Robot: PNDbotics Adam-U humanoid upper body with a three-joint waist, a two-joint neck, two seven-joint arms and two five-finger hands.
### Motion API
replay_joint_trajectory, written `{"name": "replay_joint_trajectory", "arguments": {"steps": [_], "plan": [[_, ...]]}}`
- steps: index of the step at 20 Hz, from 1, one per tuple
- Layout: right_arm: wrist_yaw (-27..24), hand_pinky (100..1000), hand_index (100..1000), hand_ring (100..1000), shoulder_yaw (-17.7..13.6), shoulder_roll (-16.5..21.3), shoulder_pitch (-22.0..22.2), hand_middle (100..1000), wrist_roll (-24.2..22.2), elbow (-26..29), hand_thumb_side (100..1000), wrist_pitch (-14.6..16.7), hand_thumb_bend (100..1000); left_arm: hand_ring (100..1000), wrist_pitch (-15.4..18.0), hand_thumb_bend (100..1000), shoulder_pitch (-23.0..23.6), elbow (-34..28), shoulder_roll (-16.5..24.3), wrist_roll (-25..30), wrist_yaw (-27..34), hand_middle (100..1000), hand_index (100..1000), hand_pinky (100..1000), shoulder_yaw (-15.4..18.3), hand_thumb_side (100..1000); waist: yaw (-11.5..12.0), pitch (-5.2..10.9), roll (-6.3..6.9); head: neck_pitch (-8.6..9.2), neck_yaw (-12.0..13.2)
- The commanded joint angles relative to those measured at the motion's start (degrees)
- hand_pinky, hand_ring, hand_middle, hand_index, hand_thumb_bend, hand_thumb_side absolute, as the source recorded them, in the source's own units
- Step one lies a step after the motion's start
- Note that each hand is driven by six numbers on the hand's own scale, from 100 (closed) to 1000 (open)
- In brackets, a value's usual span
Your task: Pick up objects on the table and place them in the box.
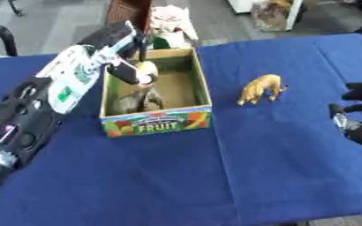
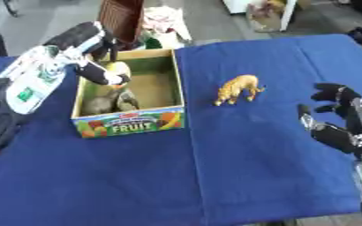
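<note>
A cardboard box (image 1: pixel 158 123) with a "FRUIT" label stands left of centre on the blue tablecloth (image 1: pixel 215 176). Grey toy animals (image 1: pixel 137 100) lie inside it. My left hand (image 1: pixel 125 68) hangs over the box's far left part, its fingers curled round a small yellow-and-white thing (image 1: pixel 146 69). To the right of the box a yellow toy animal (image 1: pixel 261 88) stands on the cloth. Further right, at the table's edge, my right hand (image 2: pixel 335 117) hovers with relaxed fingers and holds nothing.
Behind the table's far edge stand a brown slatted object (image 1: pixel 126 11) and a white-and-red bundle (image 1: pixel 168 22). A black chair arm (image 1: pixel 2 35) shows at far left. The cloth's near edge runs along the bottom right.
</note>
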State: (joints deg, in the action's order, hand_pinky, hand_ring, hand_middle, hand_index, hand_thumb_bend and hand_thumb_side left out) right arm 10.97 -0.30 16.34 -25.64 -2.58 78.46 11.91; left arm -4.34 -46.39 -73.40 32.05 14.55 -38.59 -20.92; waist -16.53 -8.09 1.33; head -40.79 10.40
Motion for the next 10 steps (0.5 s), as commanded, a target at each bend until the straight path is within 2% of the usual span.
{"name": "replay_joint_trajectory", "arguments": {"steps": [1, 2, 3, 4, 5, 10], "plan": [[-0.2, 619, 775, 734, -0.1, 0.5, -0.7, 589, -0.2, 0.5, 110, 0.1, 280, 396, 0.7, 654, -1.3, 1.4, -0.2, -0.7, -0.7, 348, 510, 462, 0.2, 217, -0.1, 0.84, -0.16, 0.30, 0.0], [-0.2, 619, 775, 734, -0.1, 0.5, -0.8, 589, -0.2, 0.5, 109, 0.1, 280, 412, 0.8, 686, -1.3, 1.8, -0.4, -1.2, -0.7, 366, 525, 469, 0.4, 211, -0.1, 0.82, -0.19, 0.31, 0.0], [-0.2, 619, 775, 734, -0.1, 0.5, -0.8, 589, -0.2, 0.5, 109, 0.1, 281, 456, 0.9, 784, -1.2, 2.0, -0.5, -1.8, -0.5, 414, 562, 494, 0.6, 179, -0.1, 0.80, -0.22, 0.34, 0.0], [-0.2, 619, 775, 734, -0.1, 0.5, -0.8, 589, -0.2, 0.5, 110, 0.1, 281, 476, 1.0, 826, -1.2, 2.1, -0.6, -2.5, -0.2, 442, 589, 508, 0.8, 152, 0.0, 0.79, -0.25, 0.35, 0.0], [-0.2, 619, 775, 734, -0.1, 0.5, -0.8, 589, -0.3, 0.5, 110, 0.1, 281, 506, 1.0, 815, -1.1, 1.9, -0.5, -3.4, 0.3, 482, 633, 529, 1.1, 132, 0.0, 0.78, -0.27, 0.37, 0.0], [-0.1, 619, 773, 733, -0.2, 0.7, -1.1, 589, -0.2, 0.4, 108, 0.2, 280, 495, -0.9, 819, 0.6, -2.3, 0.7, -8.6, 5.3, 480, 633, 516, 3.7, 168, 0.4, 0.73, -0.39, 0.45, -0.2]]}}
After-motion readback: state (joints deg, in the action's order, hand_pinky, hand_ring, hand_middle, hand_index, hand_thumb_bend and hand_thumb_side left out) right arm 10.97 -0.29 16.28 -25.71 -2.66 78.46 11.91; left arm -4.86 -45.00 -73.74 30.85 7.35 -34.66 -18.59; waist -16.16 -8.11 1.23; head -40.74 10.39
